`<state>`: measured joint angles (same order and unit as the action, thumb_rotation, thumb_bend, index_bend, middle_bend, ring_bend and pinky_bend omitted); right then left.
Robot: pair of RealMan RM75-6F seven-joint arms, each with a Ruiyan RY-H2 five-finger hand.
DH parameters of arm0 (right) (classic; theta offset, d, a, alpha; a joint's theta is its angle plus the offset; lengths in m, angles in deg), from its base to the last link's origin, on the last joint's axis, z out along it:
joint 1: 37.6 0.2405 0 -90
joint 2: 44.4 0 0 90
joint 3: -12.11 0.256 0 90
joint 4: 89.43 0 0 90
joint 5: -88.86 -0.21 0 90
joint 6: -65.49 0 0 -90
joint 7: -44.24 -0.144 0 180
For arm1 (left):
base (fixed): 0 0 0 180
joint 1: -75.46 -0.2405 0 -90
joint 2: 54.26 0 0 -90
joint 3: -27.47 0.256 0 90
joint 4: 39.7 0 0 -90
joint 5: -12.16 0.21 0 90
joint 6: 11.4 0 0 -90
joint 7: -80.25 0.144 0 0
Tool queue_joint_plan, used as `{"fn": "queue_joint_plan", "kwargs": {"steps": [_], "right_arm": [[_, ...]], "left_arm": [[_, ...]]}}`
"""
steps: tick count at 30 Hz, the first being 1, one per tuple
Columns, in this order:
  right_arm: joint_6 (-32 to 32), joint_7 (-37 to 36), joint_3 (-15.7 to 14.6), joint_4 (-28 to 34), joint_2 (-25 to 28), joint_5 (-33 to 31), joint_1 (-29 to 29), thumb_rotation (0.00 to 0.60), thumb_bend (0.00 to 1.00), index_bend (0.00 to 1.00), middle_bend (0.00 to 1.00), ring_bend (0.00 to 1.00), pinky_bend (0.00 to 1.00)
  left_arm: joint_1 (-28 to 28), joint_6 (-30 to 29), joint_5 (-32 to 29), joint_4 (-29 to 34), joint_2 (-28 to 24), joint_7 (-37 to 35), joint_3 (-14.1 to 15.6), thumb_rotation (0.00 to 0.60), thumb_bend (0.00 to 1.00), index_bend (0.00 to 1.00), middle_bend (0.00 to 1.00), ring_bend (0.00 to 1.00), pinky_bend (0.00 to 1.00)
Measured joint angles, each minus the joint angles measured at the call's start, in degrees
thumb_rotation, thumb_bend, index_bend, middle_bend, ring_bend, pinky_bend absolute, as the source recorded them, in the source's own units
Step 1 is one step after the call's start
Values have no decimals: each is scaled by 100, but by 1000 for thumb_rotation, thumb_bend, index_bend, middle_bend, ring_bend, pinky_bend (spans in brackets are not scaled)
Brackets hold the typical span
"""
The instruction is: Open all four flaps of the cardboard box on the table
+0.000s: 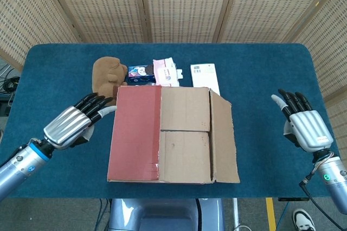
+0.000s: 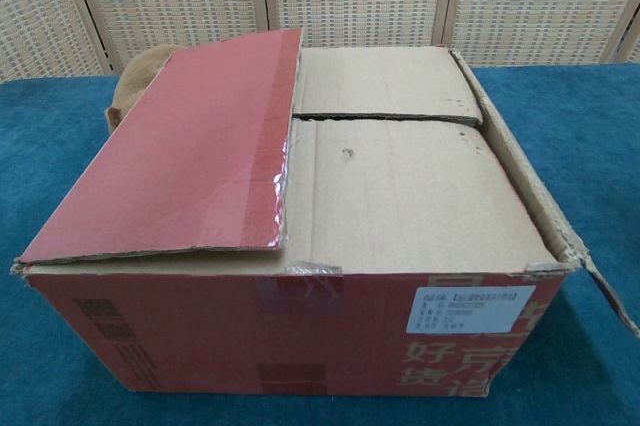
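One red flap (image 1: 135, 133) is lain at three o'clock of the nearer left hand (image 1: 73, 122), fingers spread and empty; right hand (image 1: 303, 125) likewise open.

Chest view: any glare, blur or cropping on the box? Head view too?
Chest view: sharp, even light; small glare on the tape edge of the red flap; box fills the frame, right flap cropped. Head view: sharp, soft shadows, no glare; both hands, left and right, in focus.
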<state>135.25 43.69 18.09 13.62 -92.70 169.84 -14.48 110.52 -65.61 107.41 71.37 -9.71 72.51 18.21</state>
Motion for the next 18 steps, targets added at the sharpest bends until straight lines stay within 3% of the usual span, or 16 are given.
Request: {"fn": "queue_joint_plan", "kwargs": {"steps": [7, 18], "right_arm": [[46, -40, -20, -35, -69, -37, -108, 600, 1000, 0, 0, 0, 0], [93, -137, -18, -92, -103, -63, -229, 600, 1000, 0, 0, 0, 0]], "left_arm": [[830, 680, 155, -224, 167, -728, -190, 600, 1000, 244, 98, 2, 0], [1986, 1762, 106, -386, 669, -989, -416, 600, 1000, 270, 170, 39, 0]]}}
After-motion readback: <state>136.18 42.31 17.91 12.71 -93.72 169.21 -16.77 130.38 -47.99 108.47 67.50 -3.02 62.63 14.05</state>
